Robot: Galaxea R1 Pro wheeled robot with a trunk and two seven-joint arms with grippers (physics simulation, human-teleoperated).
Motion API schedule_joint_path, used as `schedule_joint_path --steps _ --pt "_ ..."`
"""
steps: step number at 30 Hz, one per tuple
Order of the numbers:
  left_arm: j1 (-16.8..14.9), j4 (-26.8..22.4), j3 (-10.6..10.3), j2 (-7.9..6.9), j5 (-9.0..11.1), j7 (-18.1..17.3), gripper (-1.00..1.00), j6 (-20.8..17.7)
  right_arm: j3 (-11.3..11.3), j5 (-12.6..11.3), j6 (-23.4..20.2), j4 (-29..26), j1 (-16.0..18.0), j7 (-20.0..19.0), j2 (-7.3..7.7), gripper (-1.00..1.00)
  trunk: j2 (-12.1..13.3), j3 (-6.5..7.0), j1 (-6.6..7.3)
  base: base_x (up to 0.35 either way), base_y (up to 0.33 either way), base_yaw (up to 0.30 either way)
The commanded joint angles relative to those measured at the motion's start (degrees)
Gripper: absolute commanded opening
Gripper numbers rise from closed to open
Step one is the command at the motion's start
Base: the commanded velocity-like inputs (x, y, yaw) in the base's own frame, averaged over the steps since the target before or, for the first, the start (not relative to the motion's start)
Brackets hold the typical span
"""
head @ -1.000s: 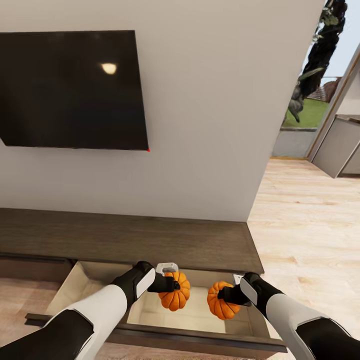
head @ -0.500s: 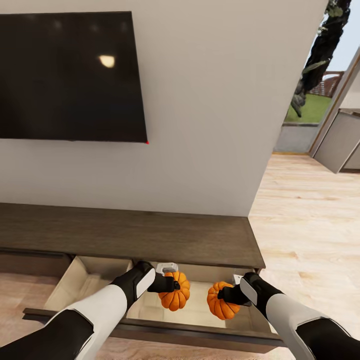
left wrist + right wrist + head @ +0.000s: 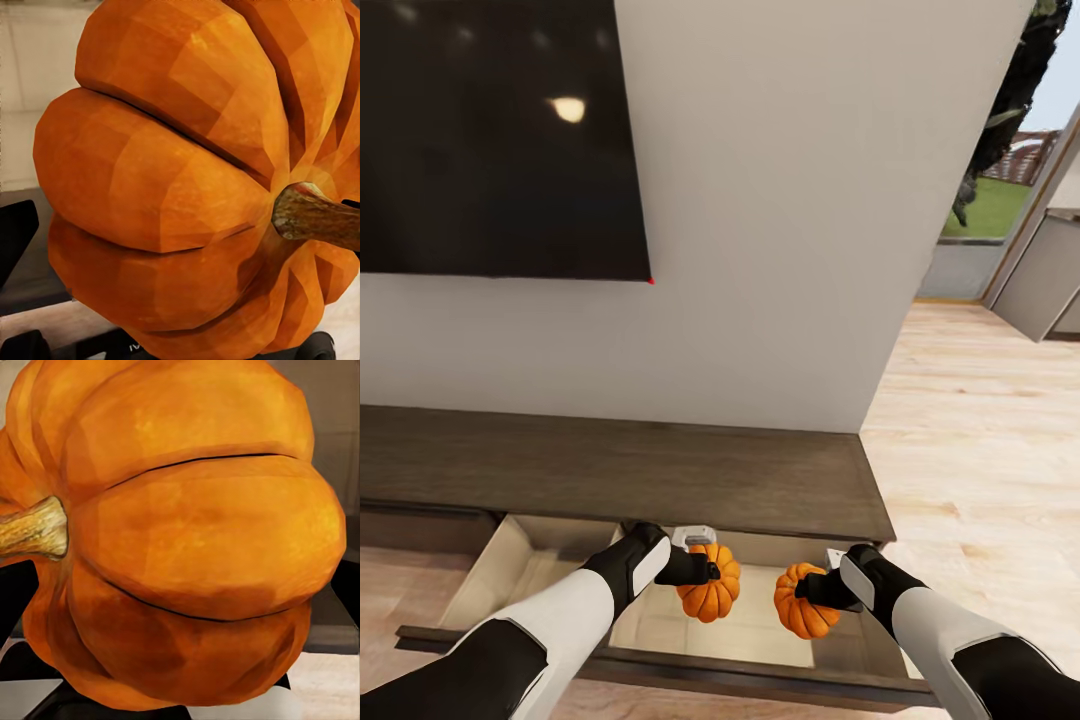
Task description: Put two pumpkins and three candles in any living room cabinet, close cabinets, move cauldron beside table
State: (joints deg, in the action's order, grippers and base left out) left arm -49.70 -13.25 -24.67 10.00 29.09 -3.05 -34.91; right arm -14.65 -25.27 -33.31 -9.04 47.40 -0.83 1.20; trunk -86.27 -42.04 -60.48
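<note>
Two ribbed orange pumpkins hang over the open drawer [image 3: 540,565] of the long dark-brown cabinet [image 3: 610,470]. My left gripper [image 3: 705,572] is shut on the left pumpkin [image 3: 710,585]; up close its ribs [image 3: 172,187] and brown stem [image 3: 315,217] face the left wrist camera. On the right pumpkin [image 3: 803,602] my right gripper [image 3: 815,590] is shut, and that pumpkin [image 3: 187,540] with its stem [image 3: 34,529] looms close in the right wrist view. Both pumpkins are held above the drawer's pale wood interior, apart from each other.
A black TV [image 3: 500,140] hangs on the white wall [image 3: 760,250] above the cabinet. The drawer's dark front edge [image 3: 660,668] lies just below my forearms. Pale wood floor [image 3: 980,440] stretches to the right, toward a doorway with greenery [image 3: 1000,200] outside.
The head view has shifted: the TV sits higher and larger and the cabinet looks closer, so the camera moved. Both grippers keep the same hold on the pumpkins.
</note>
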Motion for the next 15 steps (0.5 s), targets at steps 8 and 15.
schedule_joint_path --steps 8,15 --pt "0.0 0.0 0.0 0.00 -0.3 -0.2 -1.00 -0.2 -0.5 -0.3 -0.3 -0.1 0.0 0.0 0.03 -1.00 0.0 -0.78 -0.01 0.023 -0.001 0.000" --pt "0.0 0.0 0.0 0.00 -0.3 -0.2 -1.00 -0.2 -0.5 -0.3 -0.3 -0.1 0.0 0.0 0.03 -1.00 0.0 -1.42 -0.01 0.075 0.000 0.000"
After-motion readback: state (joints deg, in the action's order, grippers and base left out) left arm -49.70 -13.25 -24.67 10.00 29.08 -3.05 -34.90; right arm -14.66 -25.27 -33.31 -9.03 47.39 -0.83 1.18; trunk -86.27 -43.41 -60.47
